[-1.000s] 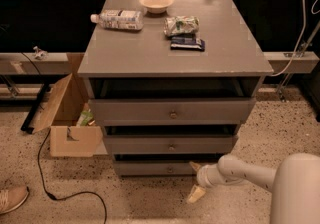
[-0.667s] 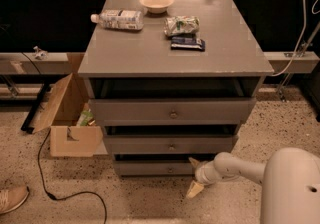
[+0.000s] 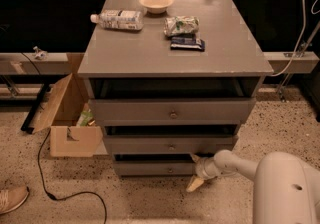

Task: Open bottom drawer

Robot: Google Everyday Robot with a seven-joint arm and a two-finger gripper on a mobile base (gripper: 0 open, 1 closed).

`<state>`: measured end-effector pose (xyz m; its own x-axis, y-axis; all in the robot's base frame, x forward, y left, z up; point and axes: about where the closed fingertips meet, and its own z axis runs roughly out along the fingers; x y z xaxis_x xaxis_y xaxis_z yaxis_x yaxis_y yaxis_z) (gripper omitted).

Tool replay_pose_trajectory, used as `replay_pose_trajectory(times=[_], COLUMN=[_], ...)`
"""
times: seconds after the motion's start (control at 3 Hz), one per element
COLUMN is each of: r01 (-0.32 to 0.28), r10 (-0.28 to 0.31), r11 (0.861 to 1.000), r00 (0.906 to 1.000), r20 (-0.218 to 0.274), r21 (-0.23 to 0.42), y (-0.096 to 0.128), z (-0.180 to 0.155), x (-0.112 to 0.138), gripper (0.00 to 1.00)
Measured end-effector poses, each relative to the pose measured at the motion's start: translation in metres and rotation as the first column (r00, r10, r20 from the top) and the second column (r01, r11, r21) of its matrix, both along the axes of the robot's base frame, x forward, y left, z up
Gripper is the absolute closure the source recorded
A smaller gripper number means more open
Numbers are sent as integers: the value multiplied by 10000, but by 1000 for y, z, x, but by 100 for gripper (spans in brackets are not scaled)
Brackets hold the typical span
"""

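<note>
Approach step: the end effector (image 3: 194, 170), fingers spread and grasping nothing, hangs at the right end of the bottom drawer (image 3: 150, 169). Its knob (image 3: 170, 170) sits just left, likely the next target to clamp and pull. Three drawers; far above, the bench (image 3: 125, 53) carries one bowl (image 3: 156, 2), one bottle (image 3: 117, 19), a green packet (image 3: 181, 25) and a dark packet (image 3: 186, 43).

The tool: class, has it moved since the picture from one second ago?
Yes, slightly. The tool has shifted forward, toward the bottom drawer, judged against the right edge of the cabinet, which has not moved.
</note>
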<state>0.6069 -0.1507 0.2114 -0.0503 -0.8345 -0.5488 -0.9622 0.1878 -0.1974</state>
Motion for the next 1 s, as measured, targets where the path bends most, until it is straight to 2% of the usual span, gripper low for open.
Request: replay_pose_trajectory(times=[0.67,1.0], r01=[135,153], r10=[-135,-150], r11=[9999,9999], r00=[9999,9989], r20=[-51,-451], r21=[54,48], y=[-6,-13], z=[-21,-38], x=[31,29], gripper=[0,27])
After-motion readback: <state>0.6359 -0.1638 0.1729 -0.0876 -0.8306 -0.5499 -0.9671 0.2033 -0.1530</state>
